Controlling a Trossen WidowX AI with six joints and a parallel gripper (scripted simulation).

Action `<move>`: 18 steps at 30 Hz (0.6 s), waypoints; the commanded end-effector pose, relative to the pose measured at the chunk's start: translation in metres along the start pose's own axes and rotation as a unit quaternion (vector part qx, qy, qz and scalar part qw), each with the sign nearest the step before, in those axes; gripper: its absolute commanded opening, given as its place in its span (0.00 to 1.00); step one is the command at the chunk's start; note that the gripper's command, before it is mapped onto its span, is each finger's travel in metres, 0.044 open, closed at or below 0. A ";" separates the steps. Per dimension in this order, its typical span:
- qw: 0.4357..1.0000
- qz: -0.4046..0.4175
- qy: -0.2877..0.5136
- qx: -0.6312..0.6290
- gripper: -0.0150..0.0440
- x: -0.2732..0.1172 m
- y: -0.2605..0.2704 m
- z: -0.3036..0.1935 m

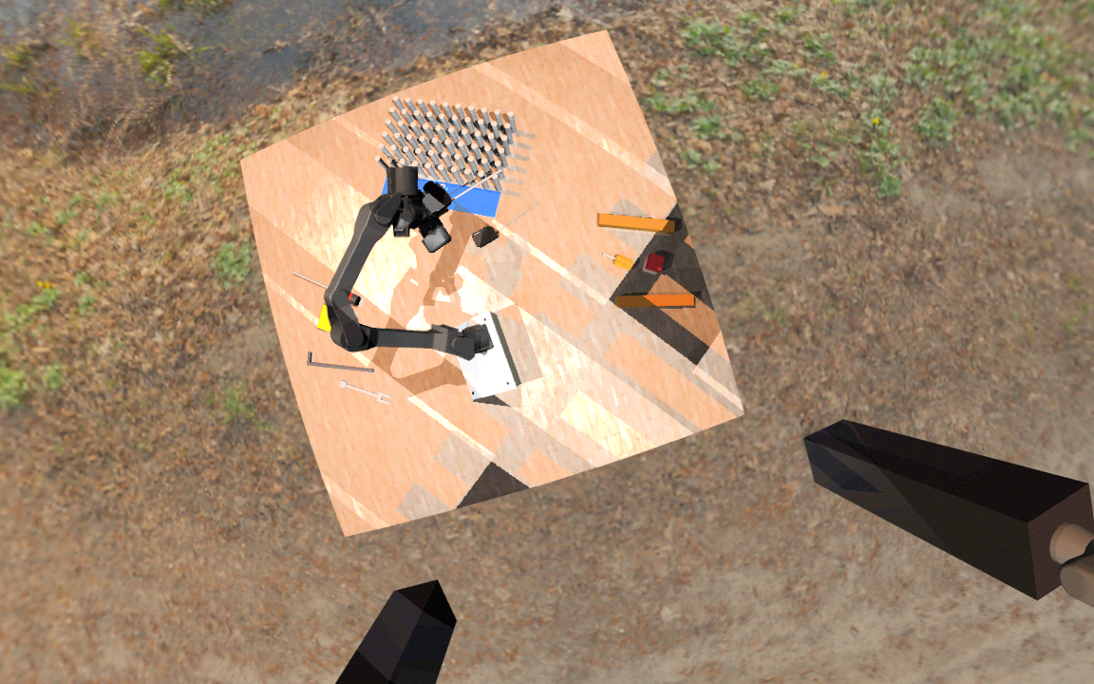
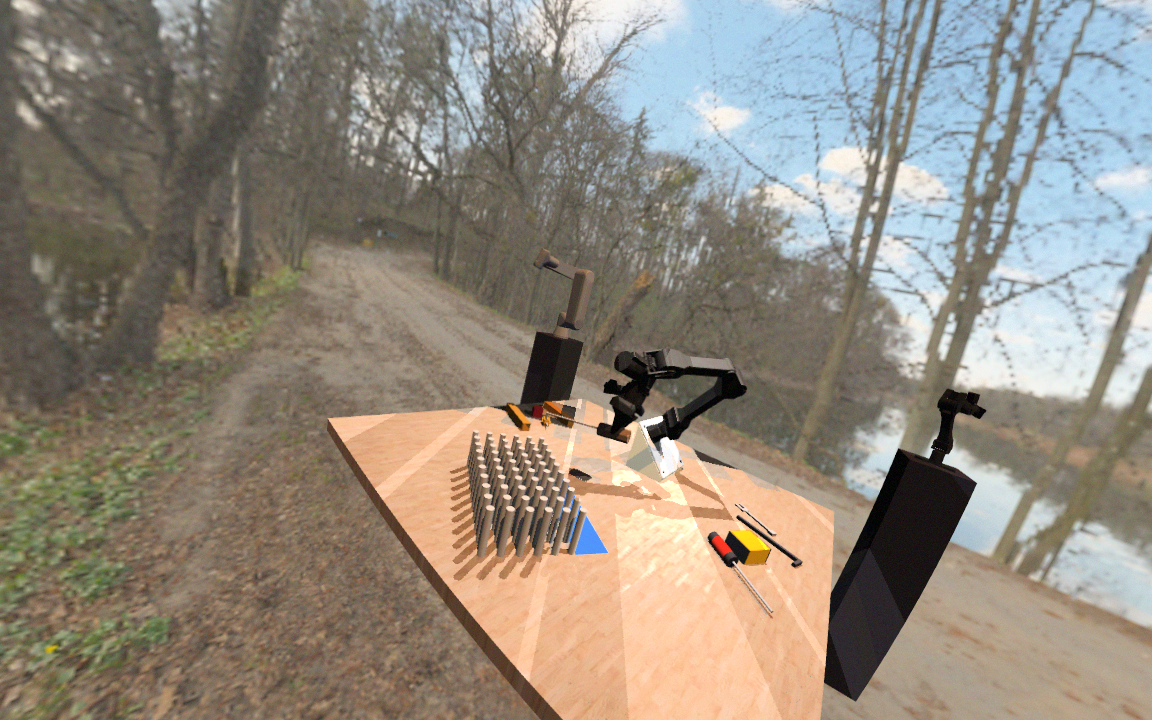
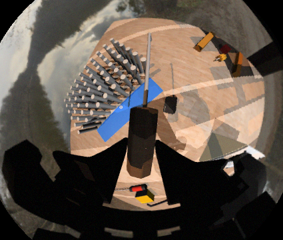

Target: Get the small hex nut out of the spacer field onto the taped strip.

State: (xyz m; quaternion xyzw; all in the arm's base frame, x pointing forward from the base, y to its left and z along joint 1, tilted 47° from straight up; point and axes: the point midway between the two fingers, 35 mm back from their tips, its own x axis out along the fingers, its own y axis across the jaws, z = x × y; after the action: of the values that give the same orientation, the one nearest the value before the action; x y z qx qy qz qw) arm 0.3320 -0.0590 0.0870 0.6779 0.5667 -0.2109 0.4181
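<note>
- Fingers [image 1: 432, 203] [image 2: 618, 426]: closed on the dark handle of a long-shafted tool [image 1: 437, 197] [image 2: 613, 433] [image 3: 142, 143].
- Tool attitude: raised over the worktop [image 1: 568, 170] [image 2: 669, 617] [image 3: 184, 43]; in the wrist view its shaft crosses above the blue taped strip [image 1: 479, 202] [image 2: 592, 539] [image 3: 114, 117].
- Hex nut [image 3: 120, 107]: lying on the strip, outside the spacer field; apart from the tool.
- Metal spacers [image 1: 449, 140] [image 2: 483, 532] [image 3: 105, 95]: those visible stand upright in rows behind the strip.
- Red-handled screwdriver [image 1: 353, 299] [image 2: 721, 548] [image 3: 137, 189]: beside the yellow block [image 1: 324, 318] [image 2: 748, 546] [image 3: 145, 197].
- Black L-shaped tool [image 1: 343, 366] [image 2: 768, 539] [image 3: 157, 203]: lying between the block and an open-ended wrench [image 1: 364, 391] [image 2: 755, 519].
</note>
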 end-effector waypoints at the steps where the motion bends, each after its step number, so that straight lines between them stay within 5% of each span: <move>1: 0.998 -0.013 -0.015 0.062 0.25 -0.002 0.005 0.024; 18: 0.955 -0.062 -0.066 0.282 0.25 0.000 0.006 0.105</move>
State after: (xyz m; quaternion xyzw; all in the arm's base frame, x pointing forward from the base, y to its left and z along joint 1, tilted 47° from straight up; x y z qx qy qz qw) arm 0.3555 -0.1276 0.0411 0.7136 0.5146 -0.3952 0.2643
